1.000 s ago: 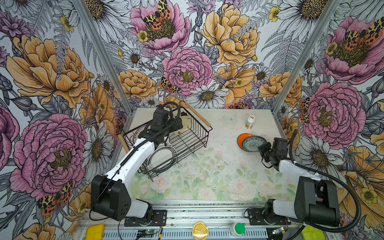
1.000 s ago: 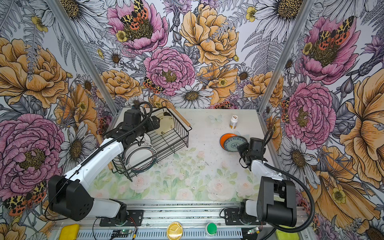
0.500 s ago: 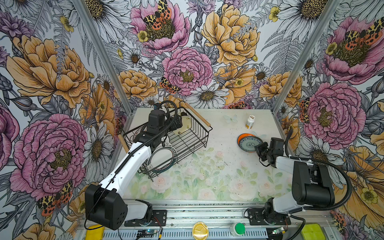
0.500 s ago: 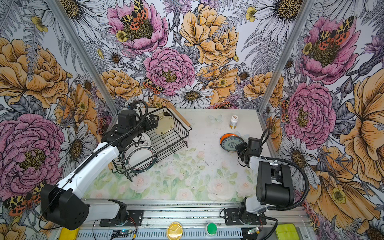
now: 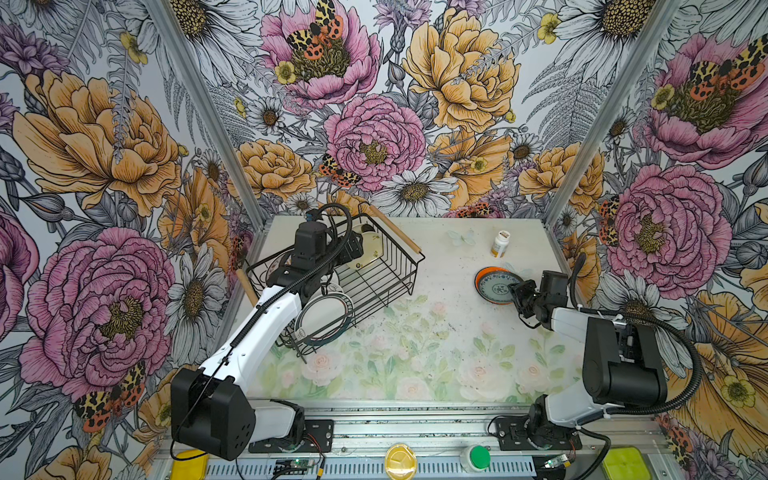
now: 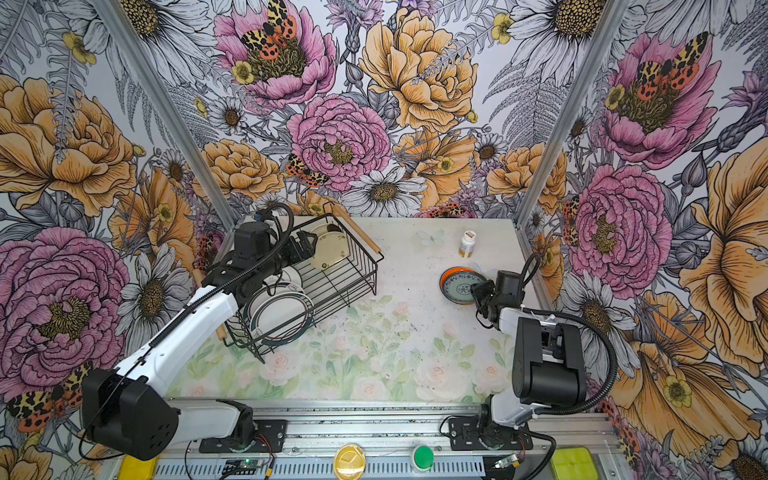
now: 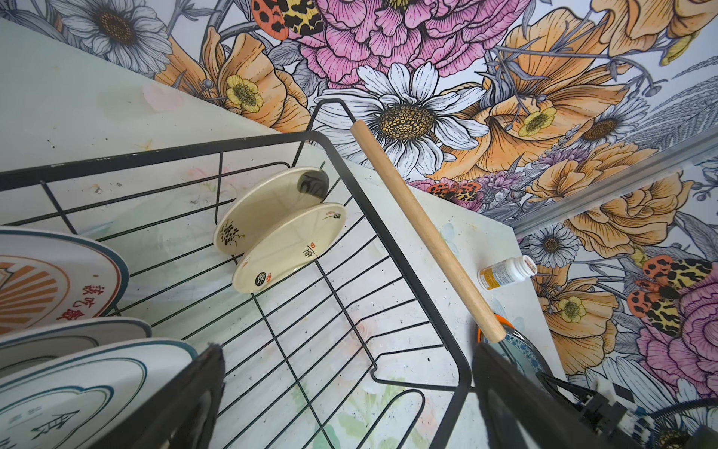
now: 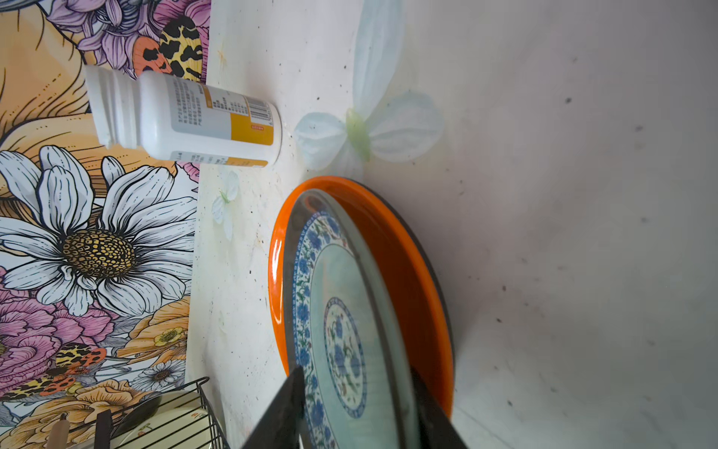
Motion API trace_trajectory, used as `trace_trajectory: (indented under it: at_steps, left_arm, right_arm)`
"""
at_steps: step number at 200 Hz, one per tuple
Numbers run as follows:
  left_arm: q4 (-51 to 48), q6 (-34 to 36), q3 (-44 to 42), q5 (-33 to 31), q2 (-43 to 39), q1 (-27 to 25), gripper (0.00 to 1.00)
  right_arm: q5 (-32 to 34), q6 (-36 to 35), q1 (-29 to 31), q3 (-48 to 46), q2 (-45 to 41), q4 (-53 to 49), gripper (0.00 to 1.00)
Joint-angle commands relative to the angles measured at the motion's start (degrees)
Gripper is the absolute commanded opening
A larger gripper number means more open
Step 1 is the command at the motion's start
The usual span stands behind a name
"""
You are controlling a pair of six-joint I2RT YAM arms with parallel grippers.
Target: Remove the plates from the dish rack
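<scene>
Your left end effector (image 7: 345, 352) is gaping wide inside the dish rack (image 7: 427, 233); the cream plates (image 7: 289, 248) are standing on edge just ahead; your right end effector (image 8: 355, 373) is straddling the blue plate (image 8: 342, 311), half parted.

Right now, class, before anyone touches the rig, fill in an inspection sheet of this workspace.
Surface: table has a pale floral print, speckled with dark spots.
Job's things: dish rack holds two cream plates at its far end and white dark-rimmed plates at its near end; blue-patterned plate lies on orange plate on the table.
Clutter: pill bottle standing near the back wall.
Grippers: left gripper open over the rack, holding nothing; right gripper open, jaws astride the blue-patterned plate's rim.
Cables: black hose along each arm; the left one loops above the rack.
Surroundings: floral walls on three sides.
</scene>
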Motion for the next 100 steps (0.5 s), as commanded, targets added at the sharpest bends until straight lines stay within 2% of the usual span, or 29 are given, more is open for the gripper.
trace_trajectory:
  at_steps: [1,41,100]
  left_arm:
    - [1.16,-0.78,0.13,1.58,0.74,0.59,0.99]
    - [0.73,-0.82,0.27,1.83,1.36,0.96,0.99]
    - [0.72,-0.9,0.43,2.58,1.71,1.11,0.99]
  right_arm:
    - [2.77,-4.11,0.43,3.36,0.13,-5.26,0.45]
    - [5.0,-7.85,1.17,7.44,1.18,-13.06,0.52]
    - [8.85,-12.17,3.97,12.68,4.2,-21.11,0.55]
